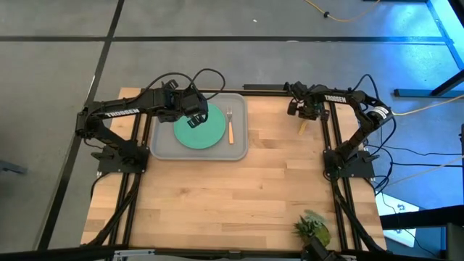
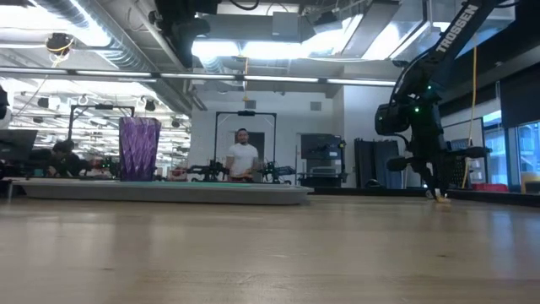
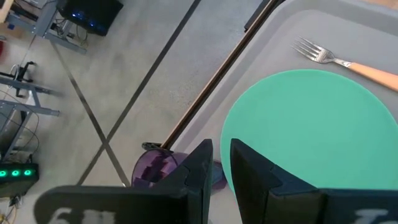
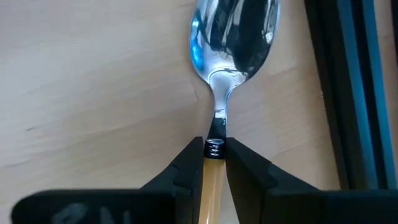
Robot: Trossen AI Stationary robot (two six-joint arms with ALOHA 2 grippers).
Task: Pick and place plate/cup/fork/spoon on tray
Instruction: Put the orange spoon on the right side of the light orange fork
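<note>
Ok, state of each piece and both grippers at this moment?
plate: flat on the tray
fork: on the tray, beside the plate
cup: upright at the tray's edge
spoon: handle not yet gripped, still off the tray
left gripper: above cup and plate, empty
right gripper: part open around the spoon

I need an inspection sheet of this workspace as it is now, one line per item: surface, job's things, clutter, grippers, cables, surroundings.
Surface: wooden table, bare over most of its near part.
Job's things: grey tray holds the green plate and the fork; purple cup stands on the tray beside the plate; spoon lies on the wood at the table's far right edge.
Clutter: small potted plant at the near right edge.
Grippers: left gripper above the tray by the cup, holding nothing; right gripper part open around the spoon's handle.
Cables: black cables right of the table.
Surroundings: a person stands far behind.
</note>
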